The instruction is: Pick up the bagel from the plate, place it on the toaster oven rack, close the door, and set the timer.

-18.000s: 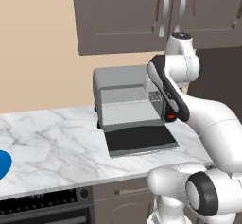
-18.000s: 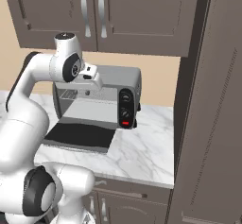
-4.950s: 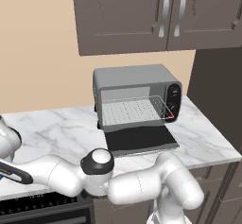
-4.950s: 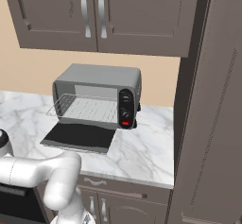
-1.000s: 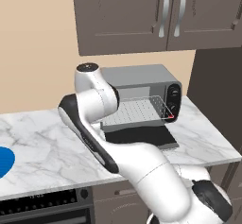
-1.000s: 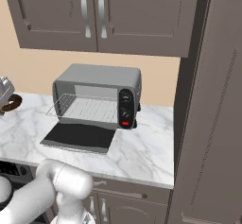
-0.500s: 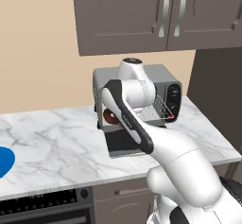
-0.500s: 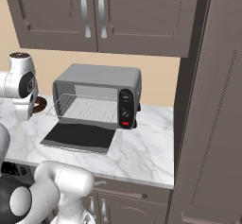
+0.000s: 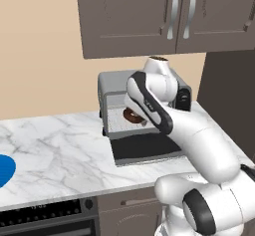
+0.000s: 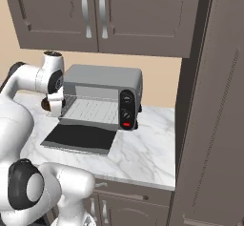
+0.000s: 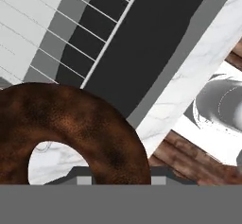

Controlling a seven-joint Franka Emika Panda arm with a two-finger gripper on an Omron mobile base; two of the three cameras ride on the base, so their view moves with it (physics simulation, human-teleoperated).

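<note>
The bagel (image 11: 71, 124) is mottled dark brown. The plate (image 9: 5, 170), at the worktop's left edge, is bright blue. The worktop (image 9: 60, 150) is white marble with grey veins. The door (image 10: 81, 137) is dark glass framed in grey; the toaster oven rack (image 10: 97, 110) is silvery.

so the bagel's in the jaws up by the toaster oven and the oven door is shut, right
Not quite: the door is open, folded down flat onto the counter, as the right base view shows. The bagel is indeed held up by the toaster oven.
</note>
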